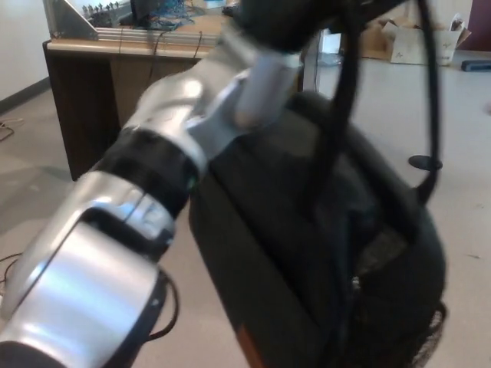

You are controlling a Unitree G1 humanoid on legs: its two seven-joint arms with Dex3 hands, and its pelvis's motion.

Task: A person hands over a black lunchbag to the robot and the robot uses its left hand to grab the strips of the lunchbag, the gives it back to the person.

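Observation:
My left arm (pixel 146 199) reaches from the bottom left up to the top middle of the head view. At the top edge, my left hand (pixel 288 17) is shut on the straps (pixel 343 84) of the black lunchbag (pixel 307 245). The bag hangs from the straps below the hand, tilted and blurred, and fills the middle and right of the picture. One strap (pixel 431 92) loops down its right side. The hand is partly cut off by the frame edge. No person and no right hand show.
A dark wooden desk (pixel 77 54) with metal framing and cables on top stands at the back left. A cardboard box (pixel 410 42) sits on the floor at the back right. A round black floor cover (pixel 424 162) shows beside the bag. Cables lie at the lower left.

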